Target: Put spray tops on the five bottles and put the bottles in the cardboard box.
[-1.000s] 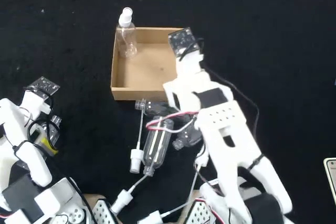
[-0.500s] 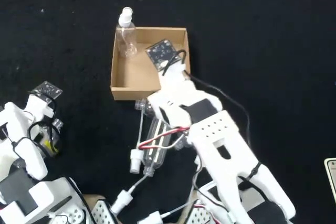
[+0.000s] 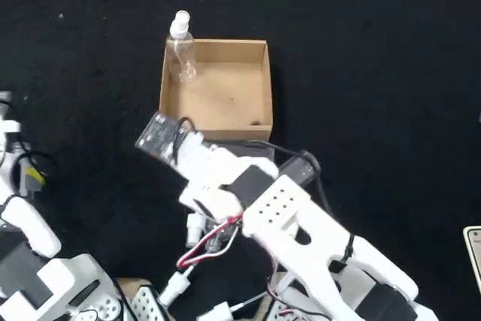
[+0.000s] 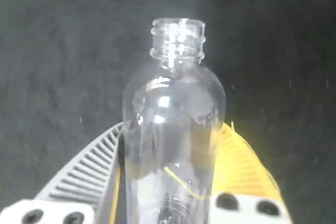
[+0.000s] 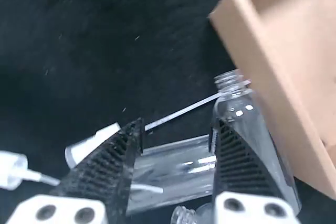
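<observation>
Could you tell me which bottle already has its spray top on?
The bottle standing in the cardboard box, capped white; the held bottle in the left tool and a lying bottle beside the box show bare necks.

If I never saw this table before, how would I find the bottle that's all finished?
Look for the brown cardboard box on the black table. In its far left corner, one clear bottle stands upright. It wears a white spray top, while the bottles lying outside the box have open necks.
</observation>
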Controlling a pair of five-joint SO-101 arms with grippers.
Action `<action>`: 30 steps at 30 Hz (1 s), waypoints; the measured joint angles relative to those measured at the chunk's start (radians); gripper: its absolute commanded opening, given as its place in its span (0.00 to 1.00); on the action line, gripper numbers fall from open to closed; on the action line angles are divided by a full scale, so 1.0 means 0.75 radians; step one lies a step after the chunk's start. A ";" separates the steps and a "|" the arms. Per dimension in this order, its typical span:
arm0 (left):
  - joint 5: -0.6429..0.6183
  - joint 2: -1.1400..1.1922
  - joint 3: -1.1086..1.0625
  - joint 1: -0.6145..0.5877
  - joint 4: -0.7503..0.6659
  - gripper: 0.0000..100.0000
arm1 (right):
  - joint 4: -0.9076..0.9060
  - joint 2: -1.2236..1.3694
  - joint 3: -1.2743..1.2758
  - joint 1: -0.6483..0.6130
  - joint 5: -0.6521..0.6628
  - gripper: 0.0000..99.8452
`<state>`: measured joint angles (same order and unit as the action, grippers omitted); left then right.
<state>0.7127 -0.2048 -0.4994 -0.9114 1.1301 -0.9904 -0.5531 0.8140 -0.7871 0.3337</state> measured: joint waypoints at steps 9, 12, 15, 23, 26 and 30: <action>-0.548 -0.092 -0.160 -0.082 -0.325 0.09 | -0.200 0.000 0.000 -0.002 0.286 0.18; -0.673 -0.233 -0.250 -0.061 -0.350 0.09 | -0.321 0.000 0.000 -0.004 0.432 0.18; -0.810 -0.354 -0.280 0.000 -0.356 0.09 | -0.407 -0.002 0.041 -0.029 0.567 0.19; -1.262 -0.444 -0.372 0.160 -0.477 0.04 | -0.293 -0.063 0.196 -0.057 0.667 0.19; -1.365 -0.444 -0.454 0.158 -0.530 0.04 | -0.205 -0.080 0.233 -0.135 0.681 0.19; -1.391 -0.446 -0.550 0.053 -0.630 0.04 | -0.188 -0.061 0.241 -0.274 0.736 0.19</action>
<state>-0.3307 -0.5393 -0.9122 -0.8715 0.6575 -1.1316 -0.5992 0.9950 -0.9927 0.8861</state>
